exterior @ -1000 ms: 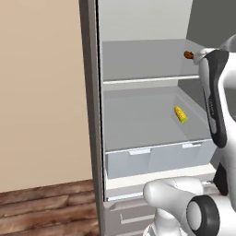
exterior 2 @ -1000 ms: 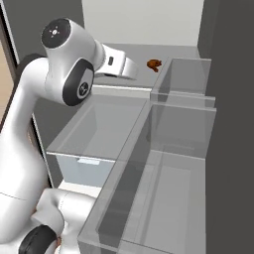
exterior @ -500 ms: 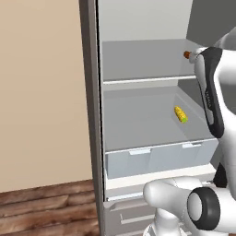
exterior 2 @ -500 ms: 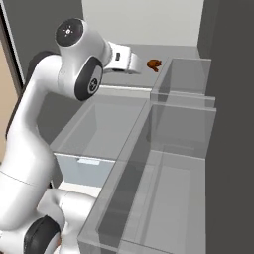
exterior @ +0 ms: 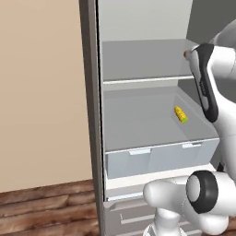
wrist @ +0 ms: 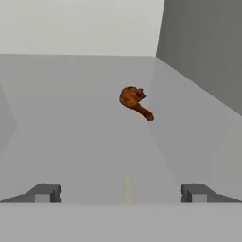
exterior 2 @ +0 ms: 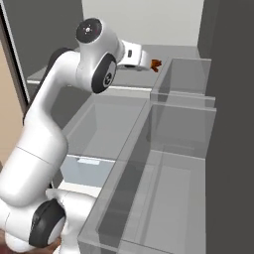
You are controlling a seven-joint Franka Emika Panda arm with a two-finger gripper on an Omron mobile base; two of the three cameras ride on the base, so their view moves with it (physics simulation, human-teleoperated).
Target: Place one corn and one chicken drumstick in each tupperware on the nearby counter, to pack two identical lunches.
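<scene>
Reach for the drumstick [wrist: 134,101] on the upper fridge shelf [exterior: 143,62]

The gripper [wrist: 122,194] is held with jaws spread wide and empty, the drumstick lying ahead, apart from them; it is best centred over the meaty end before closing. One corn [exterior: 180,114] lies in the lower fridge bin [exterior: 138,124], alone there.

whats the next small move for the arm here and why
Probably ease the hand straight forward along the upper fridge shelf. In the hand view the chicken drumstick lies ahead of the gripper, roughly centred and apart from it, and the jaws stand wide open with nothing between them, so closing now would catch nothing.
</scene>
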